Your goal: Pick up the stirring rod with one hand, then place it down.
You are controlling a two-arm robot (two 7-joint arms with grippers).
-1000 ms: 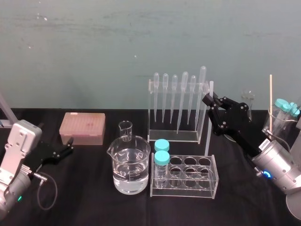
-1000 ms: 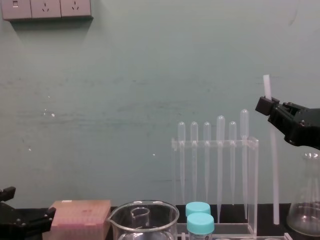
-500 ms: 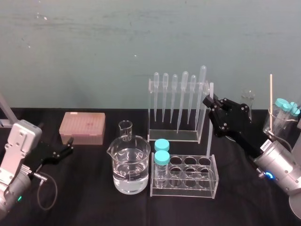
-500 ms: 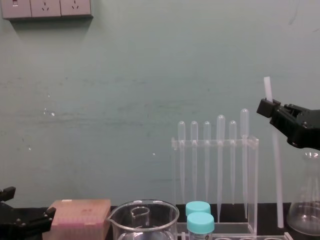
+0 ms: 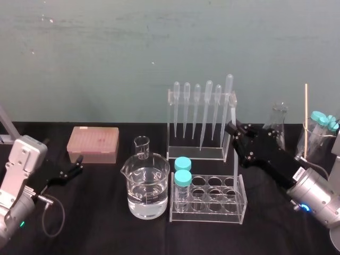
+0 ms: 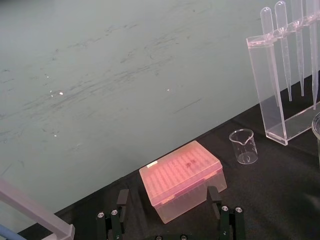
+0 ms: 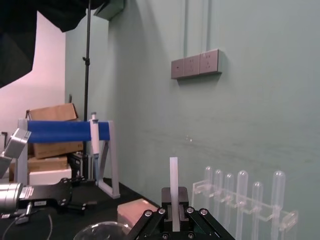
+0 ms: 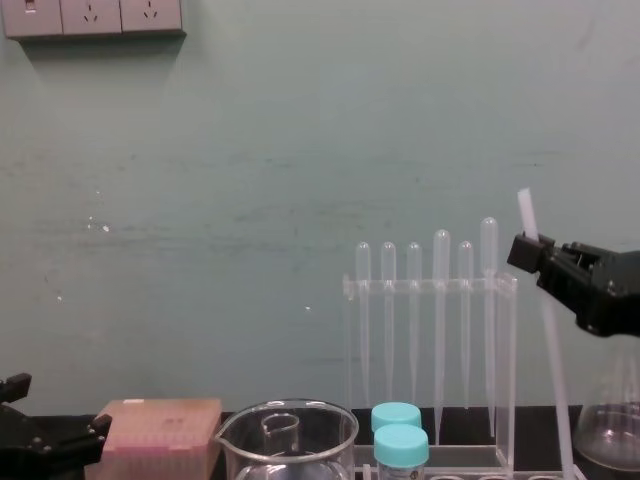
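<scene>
Right of the pipette rack (image 5: 199,127), my right claw (image 5: 232,129) is clamped on the stirring rod (image 5: 235,164) near its top.
The rod hangs slightly tilted, its lower end by the test-tube rack's (image 5: 208,199) right end; whether they touch, I cannot tell. My left claw (image 5: 74,167) rests open on the left, near the pink tip box (image 5: 93,144).

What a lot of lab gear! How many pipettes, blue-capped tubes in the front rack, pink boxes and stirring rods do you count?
Pipettes: 6
Blue-capped tubes in the front rack: 2
Pink box: 1
Stirring rod: 1
Total: 10
</scene>
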